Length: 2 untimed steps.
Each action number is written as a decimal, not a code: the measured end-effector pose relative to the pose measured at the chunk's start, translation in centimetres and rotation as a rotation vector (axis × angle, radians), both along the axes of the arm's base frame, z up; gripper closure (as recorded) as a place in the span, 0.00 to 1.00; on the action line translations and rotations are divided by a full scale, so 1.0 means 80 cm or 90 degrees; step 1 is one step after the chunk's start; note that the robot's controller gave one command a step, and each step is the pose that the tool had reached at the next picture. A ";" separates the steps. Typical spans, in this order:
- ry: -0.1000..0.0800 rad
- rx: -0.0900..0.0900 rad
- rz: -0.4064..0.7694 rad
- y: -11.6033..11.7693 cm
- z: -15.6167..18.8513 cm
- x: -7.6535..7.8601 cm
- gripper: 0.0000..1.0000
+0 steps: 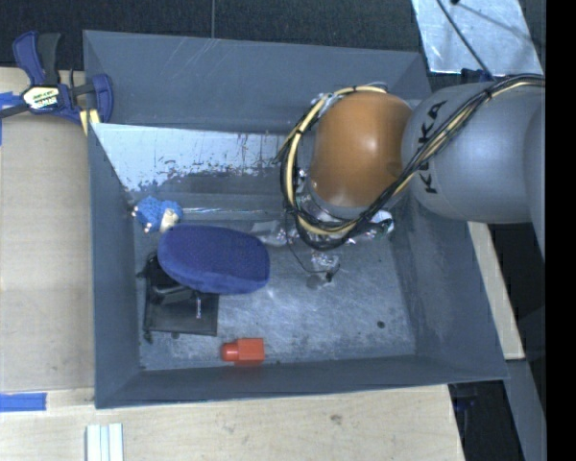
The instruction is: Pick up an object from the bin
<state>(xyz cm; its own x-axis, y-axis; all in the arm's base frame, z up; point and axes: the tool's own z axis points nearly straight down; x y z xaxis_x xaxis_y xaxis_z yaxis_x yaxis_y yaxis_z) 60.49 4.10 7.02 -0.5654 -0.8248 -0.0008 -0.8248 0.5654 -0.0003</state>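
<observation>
My gripper [322, 271] hangs below the orange wrist cover, over the bare floor in the middle of the bin. A dark blue oval pad [214, 259] lies just to its left, apart from it. That pad rests on a black flat block [180, 310] at the bin's left. A small orange block [242, 351] lies near the front wall, left of and below the gripper.
A small light blue thing with a yellow spot [157, 214] sits in the bin's far left corner. The arm comes in from the right, over the bin's right wall. Open floor lies to the right of and in front of the gripper.
</observation>
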 end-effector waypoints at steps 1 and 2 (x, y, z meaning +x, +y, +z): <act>0.000 0.001 -0.002 0.000 0.001 0.001 1.00; -0.006 0.001 -0.005 0.000 0.067 0.003 1.00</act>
<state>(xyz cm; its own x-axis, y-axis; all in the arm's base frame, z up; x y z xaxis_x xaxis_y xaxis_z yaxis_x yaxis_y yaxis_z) 60.77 4.13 12.39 -0.5715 -0.8206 -0.0067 -0.8205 0.5716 -0.0068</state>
